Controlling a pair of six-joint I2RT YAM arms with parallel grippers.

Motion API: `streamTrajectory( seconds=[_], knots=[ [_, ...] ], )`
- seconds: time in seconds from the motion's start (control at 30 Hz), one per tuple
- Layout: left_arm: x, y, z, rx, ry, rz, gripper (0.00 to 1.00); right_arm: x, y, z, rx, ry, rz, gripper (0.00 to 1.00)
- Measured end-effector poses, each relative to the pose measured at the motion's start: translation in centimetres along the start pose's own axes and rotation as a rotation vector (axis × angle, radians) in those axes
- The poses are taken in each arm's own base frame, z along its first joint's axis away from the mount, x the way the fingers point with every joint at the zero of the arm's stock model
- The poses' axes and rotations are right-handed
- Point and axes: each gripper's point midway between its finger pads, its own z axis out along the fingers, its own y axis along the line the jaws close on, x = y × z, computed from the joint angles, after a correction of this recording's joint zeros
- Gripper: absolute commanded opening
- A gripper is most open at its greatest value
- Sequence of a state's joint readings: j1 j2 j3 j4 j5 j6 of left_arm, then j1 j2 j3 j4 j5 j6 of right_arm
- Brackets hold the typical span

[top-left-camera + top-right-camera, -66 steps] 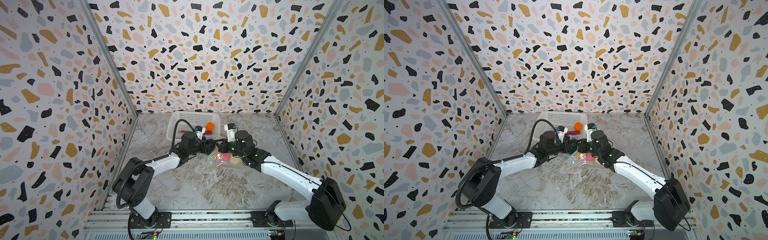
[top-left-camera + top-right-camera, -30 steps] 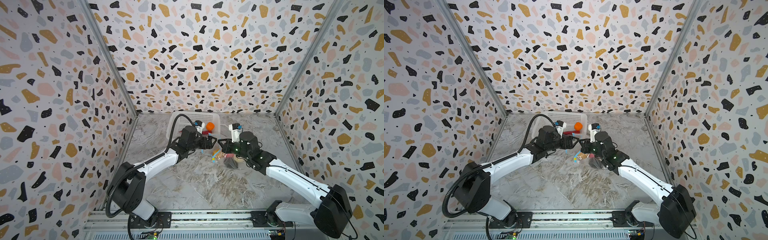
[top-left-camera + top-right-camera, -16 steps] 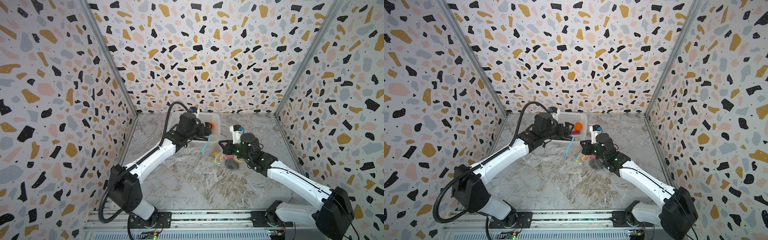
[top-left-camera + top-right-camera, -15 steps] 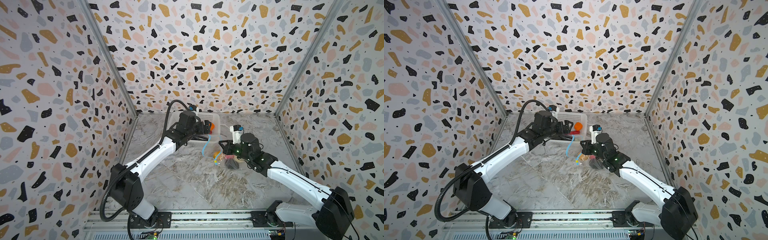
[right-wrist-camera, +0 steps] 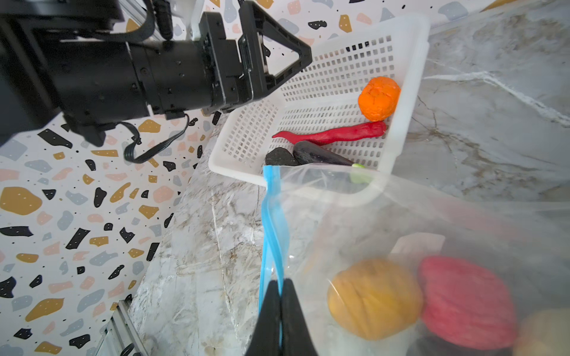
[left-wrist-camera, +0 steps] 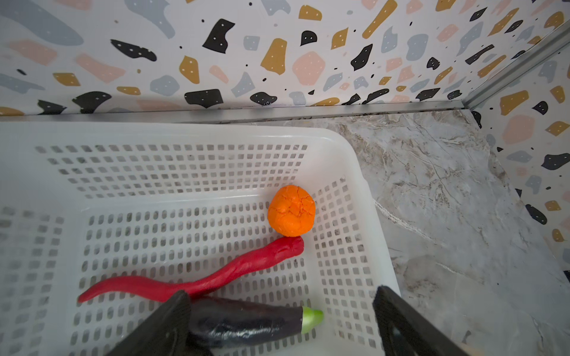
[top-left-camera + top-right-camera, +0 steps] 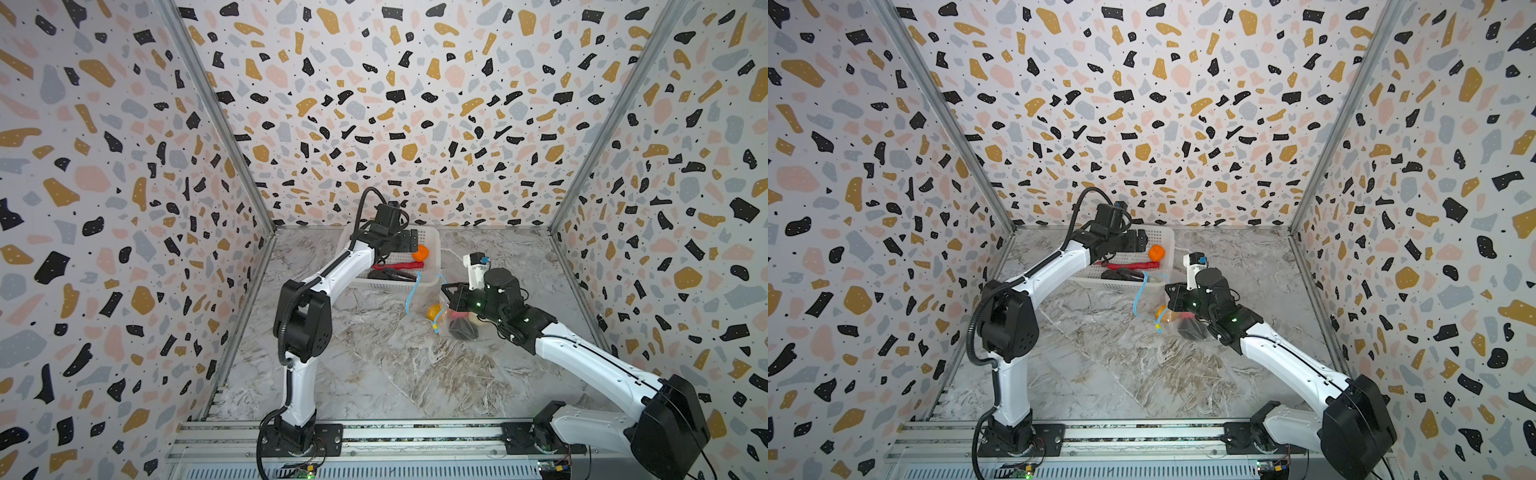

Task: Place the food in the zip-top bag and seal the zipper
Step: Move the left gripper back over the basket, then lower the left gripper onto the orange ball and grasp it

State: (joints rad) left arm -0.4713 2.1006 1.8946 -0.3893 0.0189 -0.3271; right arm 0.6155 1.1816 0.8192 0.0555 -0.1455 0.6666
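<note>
My right pincer (image 7: 446, 290) pinches the zipper (image 7: 408, 297), mid-frame in a top view, propping the zip-top bag (image 5: 401, 209) open for loading. My left pincer (image 6: 282, 292) gapes wide above the eggplant (image 6: 243, 322) in the basket (image 6: 354, 160).

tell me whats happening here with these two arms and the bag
The robot is packing toy food into a clear bag. The right gripper is shut on the bag's blue zipper strip, holding it up; a yellow potato and a red ball are inside. The left gripper hangs open over the white basket, above the eggplant. The orange, chili and a black oval also lie in the basket.
</note>
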Motion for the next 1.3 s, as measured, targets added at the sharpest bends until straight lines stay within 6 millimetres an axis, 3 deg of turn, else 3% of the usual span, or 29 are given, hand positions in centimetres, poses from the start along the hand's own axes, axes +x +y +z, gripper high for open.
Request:
streamTrajectory(
  seconds=[0.13, 0.47, 0.63, 0.8, 1.03, 1.3],
  knots=[
    [-0.5, -0.4, 2.7, 0.018, 0.005, 0.007, 0.93, -0.4, -0.6, -1.1, 0.008, -0.025, 0.007, 0.00],
    [1.9, 0.0, 8.1, 0.018, 0.058, 0.009, 0.92, -0.5, -1.6, -2.0, 0.036, -0.032, 0.013, 0.00],
    [3.1, -0.8, 10.5, 0.045, 0.076, 0.007, 0.92, -0.4, -1.8, -1.9, 0.042, -0.027, 0.014, 0.00],
    [4.2, -1.3, 12.2, 0.068, 0.086, -0.001, 0.92, 0.1, -2.3, -1.3, 0.058, -0.005, 0.016, 0.00],
    [5.3, -1.5, 13.7, 0.068, 0.094, -0.011, 0.84, 0.5, -2.7, -0.9, 0.069, 0.010, 0.019, 0.00],
    [5.8, 0.1, 14.5, -0.008, 0.088, 0.003, 0.71, 0.5, -2.7, -0.9, 0.068, 0.009, 0.019, 0.00]
  ],
)
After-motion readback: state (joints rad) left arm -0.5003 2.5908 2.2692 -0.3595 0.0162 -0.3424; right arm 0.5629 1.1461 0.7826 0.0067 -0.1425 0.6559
